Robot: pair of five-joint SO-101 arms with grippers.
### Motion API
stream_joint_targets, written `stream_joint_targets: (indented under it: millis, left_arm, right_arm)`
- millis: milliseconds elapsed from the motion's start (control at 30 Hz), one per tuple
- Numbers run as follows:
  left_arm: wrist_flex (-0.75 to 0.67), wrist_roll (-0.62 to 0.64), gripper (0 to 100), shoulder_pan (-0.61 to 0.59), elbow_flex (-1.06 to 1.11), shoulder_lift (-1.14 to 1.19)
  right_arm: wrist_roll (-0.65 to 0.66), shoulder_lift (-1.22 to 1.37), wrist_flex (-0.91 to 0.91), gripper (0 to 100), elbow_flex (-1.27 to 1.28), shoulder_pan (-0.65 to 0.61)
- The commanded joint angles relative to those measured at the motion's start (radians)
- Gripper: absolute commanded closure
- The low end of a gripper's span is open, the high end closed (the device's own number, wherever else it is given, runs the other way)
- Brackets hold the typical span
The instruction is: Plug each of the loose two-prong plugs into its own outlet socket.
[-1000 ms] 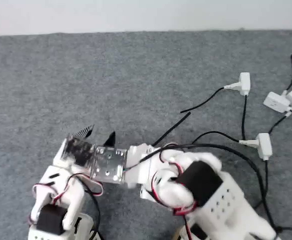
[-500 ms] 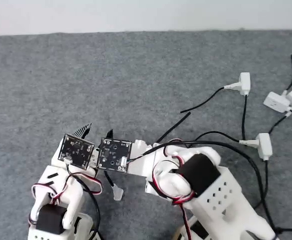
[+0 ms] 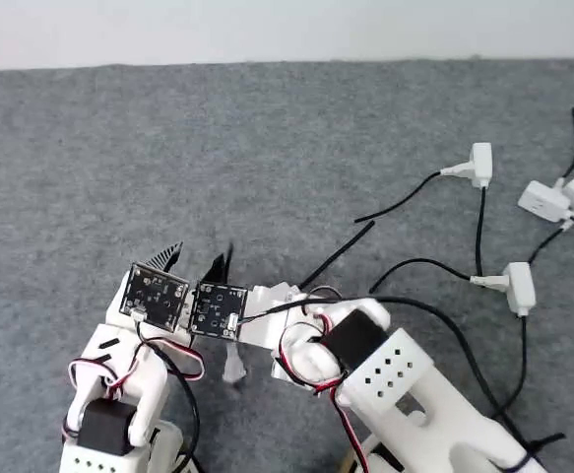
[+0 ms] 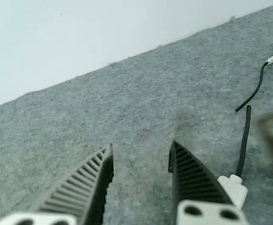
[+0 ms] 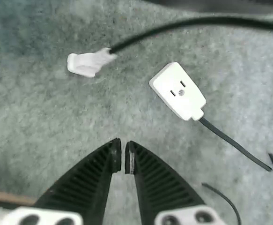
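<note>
The right gripper [image 5: 123,143] points down at the grey carpet [image 3: 267,148]. Its 2 black ribbed fingers are almost together, with only a thin slit between the tips, and they hold nothing. The loose plug [image 5: 84,65], white, is moving above the carpet beyond those tips and off to one side of their line. Its black cable [image 5: 127,42] runs away across the right gripper's front. The outlet socket [image 5: 178,91] is a white block lying face up with 2 slots and 1 round hole showing. It also sits beyond the right gripper, on the other side of that line and nearer the tips. Plug and socket are apart, not joined.

The left gripper [image 4: 141,146] is just beside the right gripper and aimed along the carpet toward the white wall [image 4: 80,37]. Its 2 fingers are partly open with bare carpet between them and grip nothing. The white outlet socket [image 4: 232,187] on a dark cable lies just beside its finger on the right gripper's side.

In the high view, 4 more white socket blocks [image 3: 519,288] lie well apart from the right gripper, out past the right arm [image 3: 395,379]. Plugs are seated in the upper and lower ones. I cannot tell whether plugs are seated in the others.
</note>
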Motion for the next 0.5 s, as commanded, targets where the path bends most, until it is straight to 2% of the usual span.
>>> stream_joint_targets:
  millis: [0,133,333,467]
  left_arm:
    - [-0.025,0.009,80,-0.003,-0.005,-0.009]
    - [-0.025,0.009,80,-0.003,-0.005,-0.009]
    - [-0.026,0.008,80,-0.008,-0.005,-0.009]
    - [-0.029,-0.002,80,-0.012,-0.005,-0.009]
  right_arm:
    - [-0.018,-0.015,-0.097,98.9,0.049,0.01]
    - [-0.017,-0.015,-0.173,97.7,0.114,0.012]
    - [-0.025,-0.015,-0.312,82.8,0.213,0.012]
    - [-0.025,-0.013,-0.421,83.2,0.272,0.012]
